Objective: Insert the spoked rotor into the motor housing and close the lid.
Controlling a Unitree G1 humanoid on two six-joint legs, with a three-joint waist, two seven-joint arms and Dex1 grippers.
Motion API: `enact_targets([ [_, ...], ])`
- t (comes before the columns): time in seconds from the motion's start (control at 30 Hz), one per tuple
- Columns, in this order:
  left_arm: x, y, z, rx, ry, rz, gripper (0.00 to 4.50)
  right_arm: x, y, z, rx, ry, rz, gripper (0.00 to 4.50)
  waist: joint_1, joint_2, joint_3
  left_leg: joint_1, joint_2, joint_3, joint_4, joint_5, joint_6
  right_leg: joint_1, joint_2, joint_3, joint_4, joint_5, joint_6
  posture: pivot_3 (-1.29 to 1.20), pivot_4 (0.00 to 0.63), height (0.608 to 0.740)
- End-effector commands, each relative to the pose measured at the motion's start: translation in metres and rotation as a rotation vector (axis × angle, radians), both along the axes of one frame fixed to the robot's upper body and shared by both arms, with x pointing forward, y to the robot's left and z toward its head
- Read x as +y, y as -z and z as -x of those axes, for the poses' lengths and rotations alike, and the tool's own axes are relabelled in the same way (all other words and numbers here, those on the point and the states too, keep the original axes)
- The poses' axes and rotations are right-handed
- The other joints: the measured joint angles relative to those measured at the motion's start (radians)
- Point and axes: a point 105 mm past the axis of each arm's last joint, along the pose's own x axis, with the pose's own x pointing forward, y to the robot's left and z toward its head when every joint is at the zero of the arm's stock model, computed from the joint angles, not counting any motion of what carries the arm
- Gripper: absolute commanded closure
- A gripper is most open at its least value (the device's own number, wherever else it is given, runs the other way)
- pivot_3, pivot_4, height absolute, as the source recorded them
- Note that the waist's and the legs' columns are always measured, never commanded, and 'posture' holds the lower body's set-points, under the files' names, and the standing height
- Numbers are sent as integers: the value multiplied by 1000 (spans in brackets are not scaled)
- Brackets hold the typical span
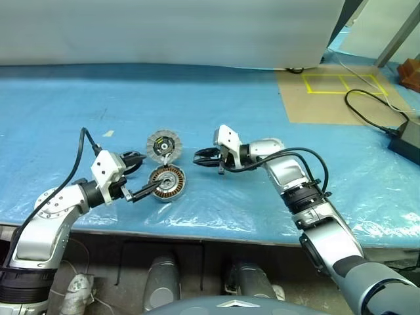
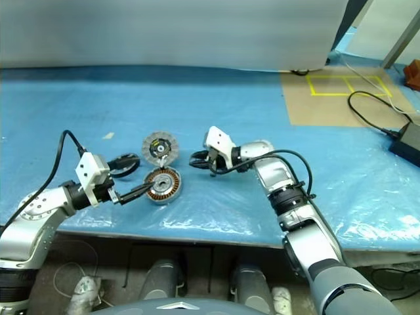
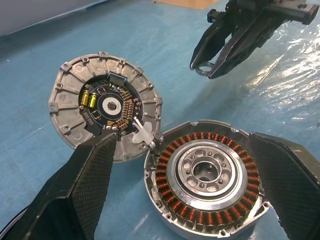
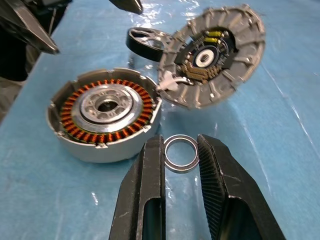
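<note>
fingers of my right gripper pinch a small metal ring beside the open motor housing, left fingers wide around it; a slip could drop it onto the table.

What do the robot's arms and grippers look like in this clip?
Both arms are silver-grey metal segments with black joints. Each wrist carries a white boxy camera block fed by a looping black cable. The left gripper and right gripper each have two black fingers with textured inner pads.
</note>
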Motion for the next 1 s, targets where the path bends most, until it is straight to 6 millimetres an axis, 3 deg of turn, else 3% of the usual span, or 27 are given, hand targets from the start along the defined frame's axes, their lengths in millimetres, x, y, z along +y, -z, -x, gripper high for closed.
enact_targets([
  [0.03,5,-10,2,-54,-19,4,30,22,-25,8,-14,-82,-64,3930,-3,0,0,0,0,0,0,0,0,0,0,0,0,0,0,0,150,740],
  [0.37,17,-2,26,-37,-53,-19,30,56,-11,20,24,-214,-32,3930,4,0,0,-2,0,0,-1,0,0,-1,0,0,-2,0,0,0,150,740],
  [0.63,1,-6,31,-55,-8,-1,30,65,-1,22,75,-259,1,3930,1,0,0,0,0,0,-1,0,0,0,0,0,-2,0,0,0,150,740],
  [1.0,1,2,32,-32,-2,-14,30,73,7,20,98,-265,14,3930,-1,0,0,-1,0,1,-2,0,0,-1,0,0,-2,0,0,0,150,740],
])
